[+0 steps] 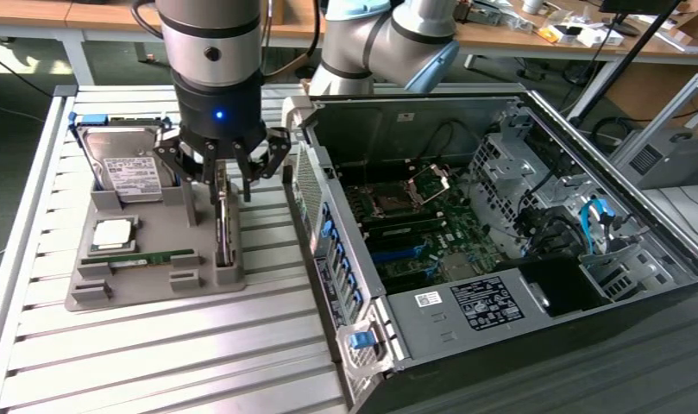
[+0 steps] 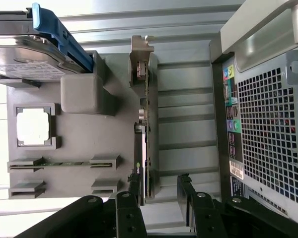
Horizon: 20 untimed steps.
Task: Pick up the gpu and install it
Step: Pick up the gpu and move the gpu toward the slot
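I had the gripper (image 1: 224, 185) poised over the grey moulded tray (image 1: 153, 289) on the slatted aluminium bench (image 1: 153, 371), with its black fingers (image 2: 134, 187) spread wide and gripping nothing. The gpu (image 1: 224, 228) sat in its slot along the tray's edge nearest the computer case (image 1: 499, 345). It was a thin, flat card standing upright on its long edge, so from the wrist view I saw it edge-on as a dark, narrow strip (image 2: 145, 148). Its long axis ran along that side of the tray, roughly parallel to the perforated metal wall of the case. The bent silver bracket (image 2: 140, 59) capped the end toward the hard drive (image 2: 25, 54), and the opposite end pointed back toward the fingers. They stood one to each side of the card's line, with the card between them; whether the nearer one was brushing the board I could not tell. The rest of the tray looked untouched: the hard drive, shiny metal with a white label and a blue plastic rail, stood propped in its cradle; a square processor (image 1: 113, 233) lay flat in a recess; a narrow green memory stick (image 1: 153, 257) stood in its holders. The case lay open on its side at the exterior view's right — green motherboard (image 1: 430, 233), cables and steel drive cages exposed.
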Each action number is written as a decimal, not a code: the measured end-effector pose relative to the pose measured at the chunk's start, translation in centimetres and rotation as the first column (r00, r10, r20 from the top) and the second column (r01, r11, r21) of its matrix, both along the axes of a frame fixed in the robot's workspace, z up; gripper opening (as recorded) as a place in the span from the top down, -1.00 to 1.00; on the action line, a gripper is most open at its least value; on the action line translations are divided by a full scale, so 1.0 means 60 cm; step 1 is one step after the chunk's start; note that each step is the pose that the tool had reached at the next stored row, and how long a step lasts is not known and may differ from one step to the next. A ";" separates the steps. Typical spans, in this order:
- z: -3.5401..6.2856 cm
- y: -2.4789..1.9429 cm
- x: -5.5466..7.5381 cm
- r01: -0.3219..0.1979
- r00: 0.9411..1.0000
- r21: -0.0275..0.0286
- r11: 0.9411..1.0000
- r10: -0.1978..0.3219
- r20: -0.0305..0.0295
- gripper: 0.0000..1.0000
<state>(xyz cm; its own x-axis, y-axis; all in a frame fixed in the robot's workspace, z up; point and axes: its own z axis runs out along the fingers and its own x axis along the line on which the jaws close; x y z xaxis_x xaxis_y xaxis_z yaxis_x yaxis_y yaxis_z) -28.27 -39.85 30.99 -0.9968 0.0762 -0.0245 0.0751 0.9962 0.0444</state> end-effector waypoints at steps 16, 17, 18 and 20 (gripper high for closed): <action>-0.011 0.0084 -0.006 0.000 1.000 0.000 1.000 0.000 0.000 0.14; -0.012 0.0084 -0.006 0.000 1.000 0.000 1.000 0.000 0.000 0.14; -0.013 0.0085 -0.007 0.000 1.000 0.000 1.000 0.000 0.000 0.14; -0.014 0.0085 -0.007 0.000 1.000 0.000 1.000 0.000 0.000 0.14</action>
<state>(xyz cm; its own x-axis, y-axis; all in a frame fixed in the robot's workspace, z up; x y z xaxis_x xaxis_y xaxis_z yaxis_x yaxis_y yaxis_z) -28.69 -39.34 30.16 -0.9968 0.0761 -0.0245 0.0750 0.9962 0.0443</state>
